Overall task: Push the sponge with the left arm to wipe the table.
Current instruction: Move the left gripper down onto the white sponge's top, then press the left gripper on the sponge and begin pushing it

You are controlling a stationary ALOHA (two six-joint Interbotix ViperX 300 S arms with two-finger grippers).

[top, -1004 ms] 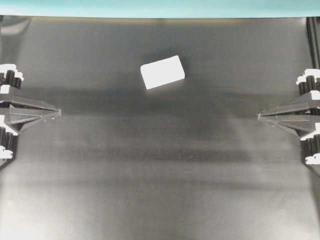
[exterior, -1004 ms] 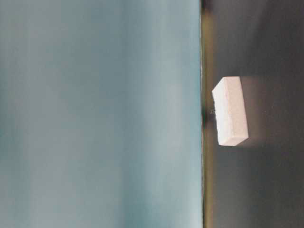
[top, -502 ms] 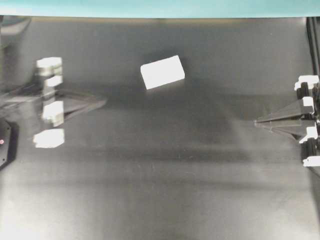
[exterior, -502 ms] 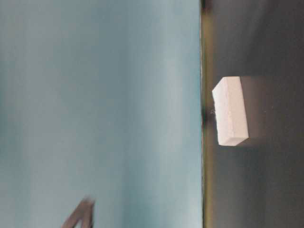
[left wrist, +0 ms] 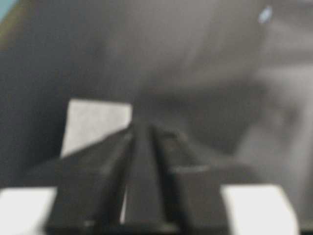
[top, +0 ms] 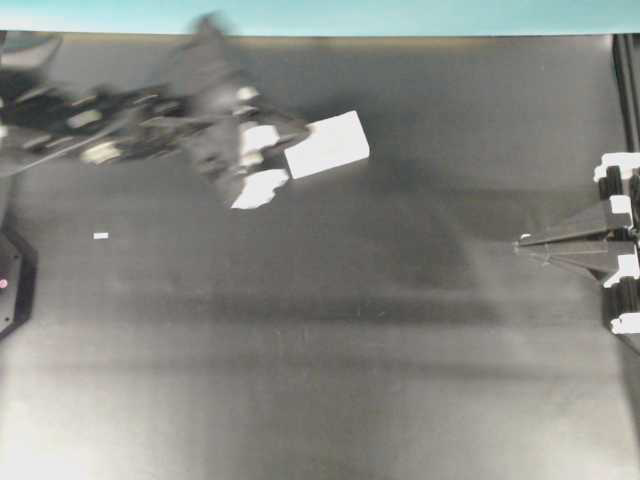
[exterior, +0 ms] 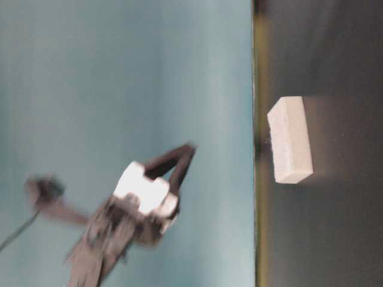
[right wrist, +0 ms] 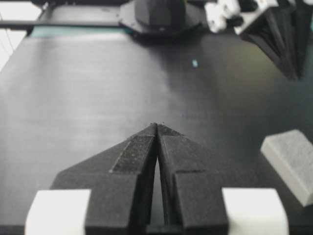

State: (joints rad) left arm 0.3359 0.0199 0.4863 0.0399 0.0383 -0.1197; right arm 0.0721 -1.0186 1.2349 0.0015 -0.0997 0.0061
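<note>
The white sponge (top: 330,143) lies flat on the black table (top: 350,350), toward the far edge; it also shows in the table-level view (exterior: 290,140). My left gripper (top: 296,130) is motion-blurred, shut and empty, with its tip at the sponge's left end. In the table-level view the left gripper (exterior: 187,150) is held clear above the table surface. In the left wrist view the shut tip (left wrist: 139,123) overlaps the right edge of the sponge (left wrist: 95,125). My right gripper (top: 520,243) is shut and empty at the right edge; its tip (right wrist: 157,125) shows closed, with the sponge (right wrist: 291,161) to its left.
A tiny white speck (top: 101,236) lies on the table at the left. A teal strip (top: 320,15) edges the far side. The left arm's base (top: 10,285) sits at the left edge.
My left arm has swung from the left edge up and across to the sponge's left end. The sponge has not moved. The right gripper has stayed at the right edge.
</note>
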